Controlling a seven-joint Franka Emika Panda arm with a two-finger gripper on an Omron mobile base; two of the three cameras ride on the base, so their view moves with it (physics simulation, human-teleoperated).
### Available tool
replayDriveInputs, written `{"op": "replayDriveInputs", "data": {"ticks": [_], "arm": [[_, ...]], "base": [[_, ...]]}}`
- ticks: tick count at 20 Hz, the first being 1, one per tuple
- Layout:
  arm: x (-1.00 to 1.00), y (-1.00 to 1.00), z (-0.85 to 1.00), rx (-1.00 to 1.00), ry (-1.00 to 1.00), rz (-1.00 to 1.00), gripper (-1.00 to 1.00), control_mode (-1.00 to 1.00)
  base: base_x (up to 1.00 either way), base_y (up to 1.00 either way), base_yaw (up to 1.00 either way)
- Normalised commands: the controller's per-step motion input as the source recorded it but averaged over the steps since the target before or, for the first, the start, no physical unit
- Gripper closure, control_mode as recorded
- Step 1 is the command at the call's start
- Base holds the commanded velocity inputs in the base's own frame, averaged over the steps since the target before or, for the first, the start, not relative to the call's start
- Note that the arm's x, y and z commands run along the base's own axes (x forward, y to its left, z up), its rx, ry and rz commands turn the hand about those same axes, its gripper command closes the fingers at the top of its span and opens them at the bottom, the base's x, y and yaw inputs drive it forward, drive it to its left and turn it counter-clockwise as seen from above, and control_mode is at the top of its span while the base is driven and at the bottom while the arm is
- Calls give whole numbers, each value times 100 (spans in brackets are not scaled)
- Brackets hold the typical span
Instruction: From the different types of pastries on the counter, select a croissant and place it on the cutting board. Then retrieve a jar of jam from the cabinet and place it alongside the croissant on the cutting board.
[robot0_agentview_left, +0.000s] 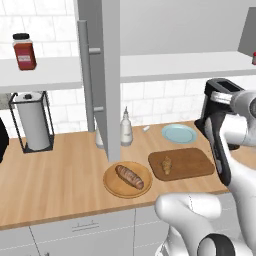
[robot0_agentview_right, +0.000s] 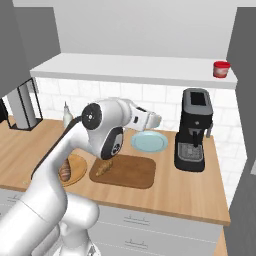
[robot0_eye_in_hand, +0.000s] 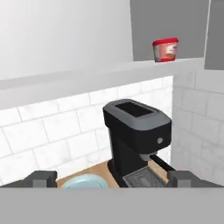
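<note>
The small golden croissant (robot0_agentview_left: 166, 165) (robot0_agentview_right: 103, 168) lies on the left part of the dark cutting board (robot0_agentview_left: 187, 162) (robot0_agentview_right: 131, 172). The long brown loaf (robot0_agentview_left: 129, 176) rests on a round wooden plate (robot0_agentview_left: 112, 187). The red-topped jar of jam (robot0_agentview_right: 220, 69) (robot0_eye_in_hand: 166, 50) stands on the white shelf (robot0_agentview_right: 135, 70) of the open cabinet, at its right end. My gripper (robot0_agentview_right: 158, 120) (robot0_eye_in_hand: 113, 179) hangs above the counter, aimed at the coffee machine, well below and left of the jar. Its fingertips (robot0_eye_in_hand: 43, 178) stand wide apart, open with nothing between them.
A black coffee machine (robot0_agentview_right: 195, 130) (robot0_eye_in_hand: 136, 135) stands under the shelf, right of a light-blue plate (robot0_agentview_left: 179, 133) (robot0_agentview_right: 149, 141). The open grey cabinet door (robot0_agentview_left: 107, 75) juts out over the counter. A black-lidded jar (robot0_agentview_left: 24, 51), a paper towel holder (robot0_agentview_left: 32, 120) and a bottle (robot0_agentview_left: 126, 127) are to the left.
</note>
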Motion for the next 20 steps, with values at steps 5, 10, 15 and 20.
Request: {"op": "replayDriveInputs", "data": {"ticks": [5,10,15,20], "arm": [[-1,-70,92,-7,-3,-7,-100,-100],[0,-56,73,-7,-1,-3,-100,-100],[46,-27,-9,-1,-3,-3,-100,-100],[16,-11,0,0,0,0,-100,-100]], "base": [[0,0,0],[0,0,0],[0,0,0],[0,0,0]]}}
